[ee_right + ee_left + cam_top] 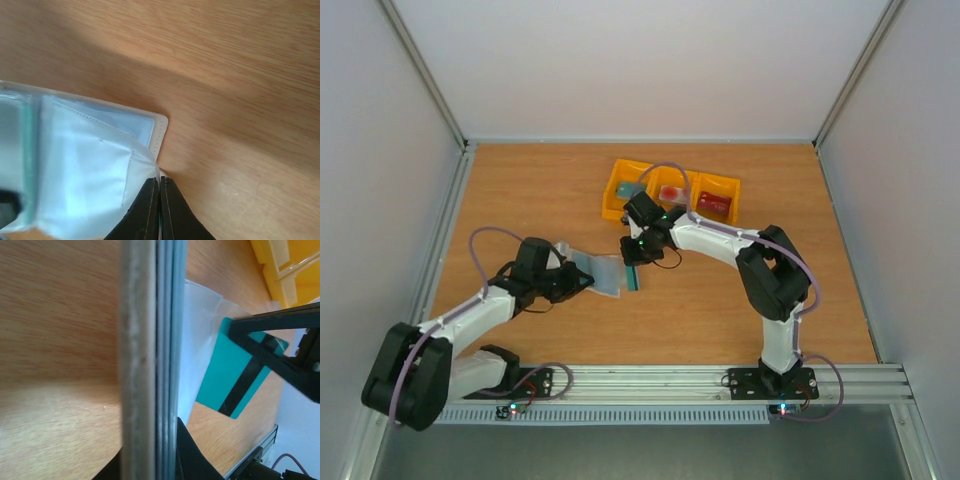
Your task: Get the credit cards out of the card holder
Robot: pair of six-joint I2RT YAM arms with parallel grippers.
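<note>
The card holder (603, 272) is held open above the table, its translucent sleeves (200, 330) spread to the right. My left gripper (582, 283) is shut on its left part, which shows edge-on (150, 340) in the left wrist view. My right gripper (632, 258) is shut on a teal credit card (635, 278) with a black stripe (230, 375), right at the sleeve's edge. In the right wrist view the shut gripper (160, 182) touches the sleeve (85, 160). Whether a corner of the card is still inside is unclear.
A yellow three-compartment tray (692, 180) stands behind the right gripper. It holds a teal card (628, 190), a red-and-white card (670, 192) and a dark red card (715, 203). White walls enclose the table on three sides.
</note>
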